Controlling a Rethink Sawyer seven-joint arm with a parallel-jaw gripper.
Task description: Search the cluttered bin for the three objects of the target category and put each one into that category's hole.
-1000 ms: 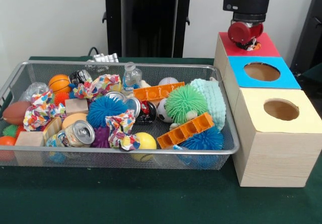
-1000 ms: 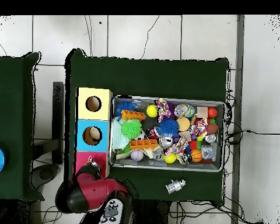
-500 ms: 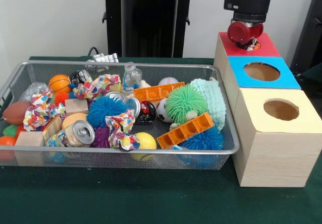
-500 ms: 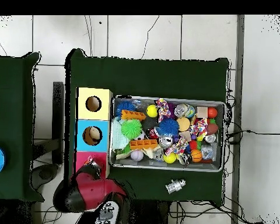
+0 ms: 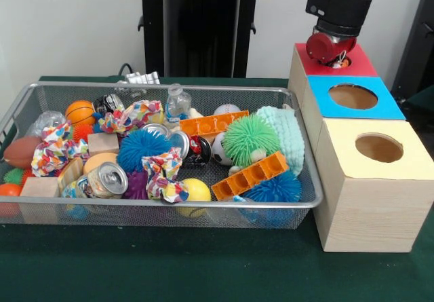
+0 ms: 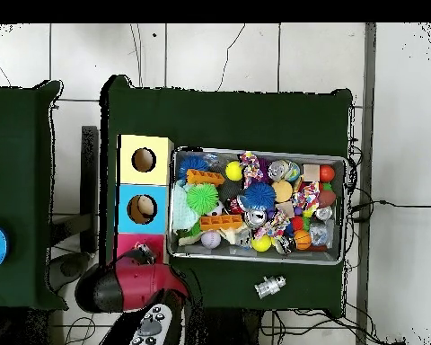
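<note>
One arm: the red and black arm hangs over the red box, away from the toys.
Gripper: the gripper [image 5: 337,60] sits right above the red box [image 5: 358,63], at its hole. It is shut, but I cannot tell if it has anything in it.
Boxes: three boxes stand in a row, touching. The red box is at the back, the blue box [image 5: 380,103] is in the middle, and the yellow box [image 5: 407,146] is at the front.
Bin: the wire bin [image 5: 169,212] lies just beside the boxes and is full of mixed toys.
Which way to go: from across the table, the bin is to the left of the gripper and nearer to me. From above, the gripper [image 6: 140,252] is by the red box and the bin [image 6: 257,258] spreads off to the right.
Nearest toys: the pale green cloth [image 5: 288,136] and the green spiky ball [image 5: 249,138] lie at the bin's end next to the boxes.
Far toys: the small basketball [image 5: 80,112] and the drink can [image 5: 106,178] lie at the other end, well apart from the gripper.
Target toys: I cannot say which kind goes in which hole.
Next move, I think: the arm must swing over to the bin and come down.
</note>
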